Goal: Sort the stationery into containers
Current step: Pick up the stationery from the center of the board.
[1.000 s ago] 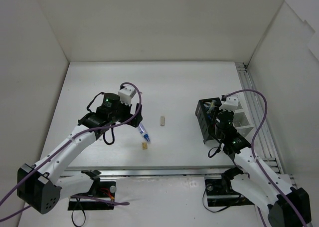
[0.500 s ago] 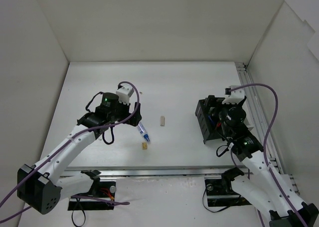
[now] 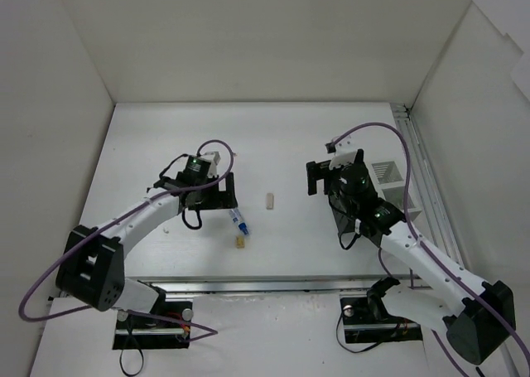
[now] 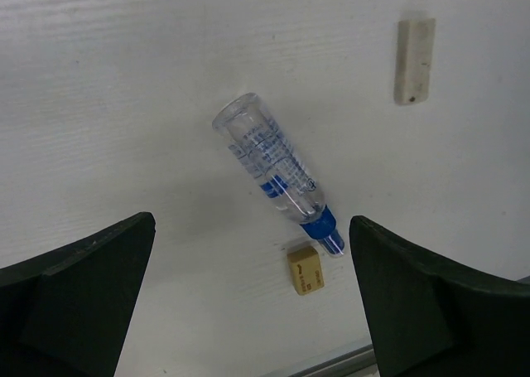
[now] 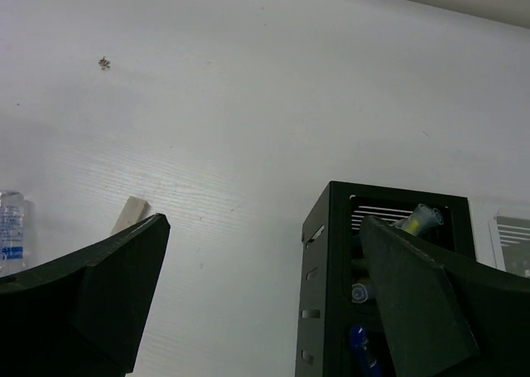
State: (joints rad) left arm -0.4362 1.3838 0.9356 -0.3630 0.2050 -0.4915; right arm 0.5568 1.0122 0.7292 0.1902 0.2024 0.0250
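The clear blue-capped plastic tube (image 4: 277, 174) lies loose on the white worktop (image 4: 124, 103) under your left claw (image 4: 251, 221), jaws wide apart, while your right claw (image 5: 263, 220) has just spread and backed off the black mesh organiser (image 5: 319, 298), so that drop looks finished.

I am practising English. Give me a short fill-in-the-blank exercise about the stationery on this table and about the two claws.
1. The clear tube lying flat has a ___ cap.
2. The pens stand inside the ___ mesh organiser.
3. The left claw and the right claw are both ___.

Missing words: blue; black; open.
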